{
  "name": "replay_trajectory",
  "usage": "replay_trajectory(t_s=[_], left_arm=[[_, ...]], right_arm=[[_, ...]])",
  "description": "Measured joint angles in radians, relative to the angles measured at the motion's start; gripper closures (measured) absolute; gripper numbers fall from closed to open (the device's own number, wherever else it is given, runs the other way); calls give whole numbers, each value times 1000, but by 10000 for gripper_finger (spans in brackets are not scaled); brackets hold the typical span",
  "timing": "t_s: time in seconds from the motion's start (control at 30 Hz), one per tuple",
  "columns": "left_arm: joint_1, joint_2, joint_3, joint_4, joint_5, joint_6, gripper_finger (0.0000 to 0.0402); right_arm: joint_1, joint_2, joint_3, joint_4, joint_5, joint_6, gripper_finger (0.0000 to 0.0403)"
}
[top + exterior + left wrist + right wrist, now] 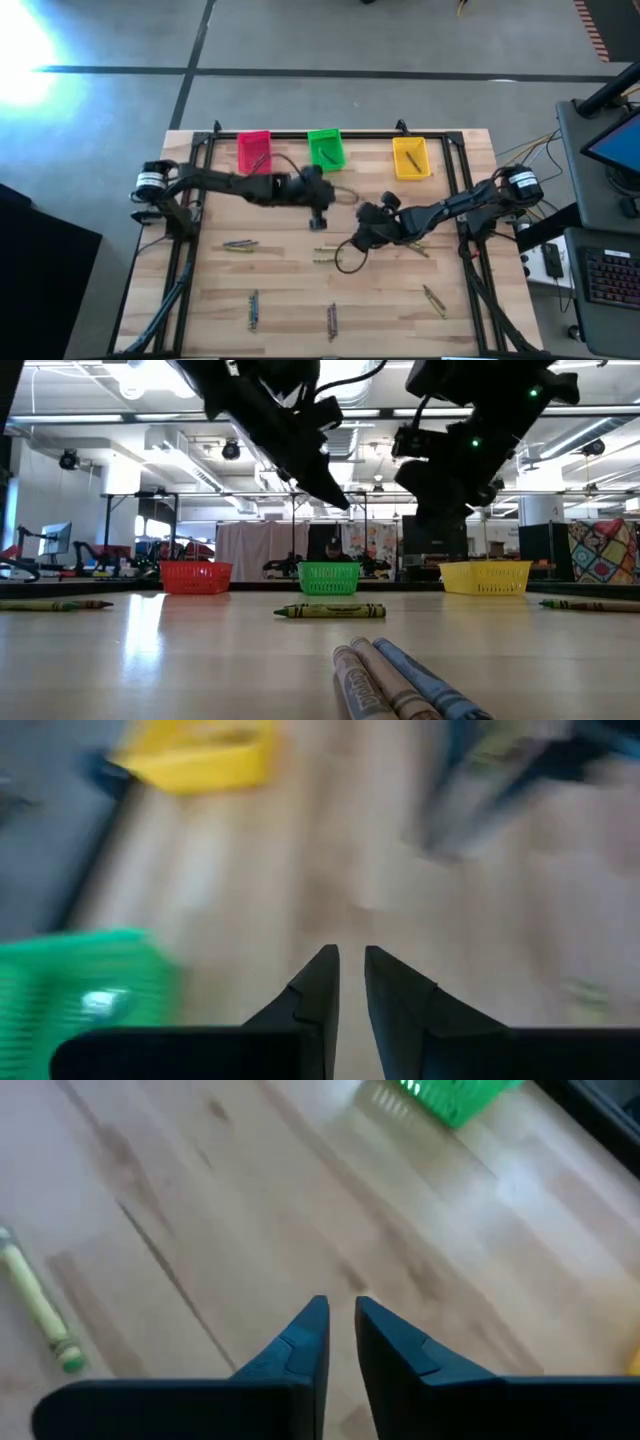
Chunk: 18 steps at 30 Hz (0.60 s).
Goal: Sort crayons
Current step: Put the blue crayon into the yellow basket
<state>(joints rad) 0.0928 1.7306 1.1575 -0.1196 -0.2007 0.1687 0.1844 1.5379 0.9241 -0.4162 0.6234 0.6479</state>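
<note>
A wooden table (290, 300) seen from above, with crayons scattered over its near half and three small bins along its far edge. Nearest the front edge, one pair of crayons (253, 309) lies left of centre with its long axis running near to far, a group of three lies at centre the same way, and another pair lies to the right on a diagonal. Farther in, a crayon pair (240, 244) lies on the left with its long axis running left to right, and two yellowish crayons lie near the table's middle, also running left to right. The right gripper (362, 240) hangs above the table just right of these middle crayons, its fingers nearly together with only a thin gap and nothing between them; its wrist camera shows a yellow-green crayon (38, 1303) lying well off to one side of the fingertips, not between them. The left gripper (319, 219) hovers just beyond the same crayons on their far side, fingers likewise almost closed and empty. Both grippers are near these crayons. Another crayon (415, 246) is partly hidden under the right arm. At the far edge sit the pink bin (254, 152), the green bin (326, 149) and the yellow bin (410, 158), the green and yellow ones each apparently already holding a crayon.
</note>
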Motion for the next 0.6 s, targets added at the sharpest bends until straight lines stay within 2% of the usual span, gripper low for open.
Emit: replay_trajectory(t_s=[0.13,0.2,0.3,0.47,0.6], left_arm=[[59,14,11,3,-195,-23,366],[81,21,11,-32,-261,-121,366],[102,29,-5,-131,-249,-210,366],[97,7,-47,-146,-221,-258,365],[98,-66,-76,-242,-114,-403,365]], right_arm=[[3,-25,-3,-16,12,-44,364],[0,-36,-5,-56,17,-56,364],[-2,-61,-15,-102,88,-36,364],[-1,-122,-92,-110,176,2,365],[-19,-170,-173,-122,307,49,365]])
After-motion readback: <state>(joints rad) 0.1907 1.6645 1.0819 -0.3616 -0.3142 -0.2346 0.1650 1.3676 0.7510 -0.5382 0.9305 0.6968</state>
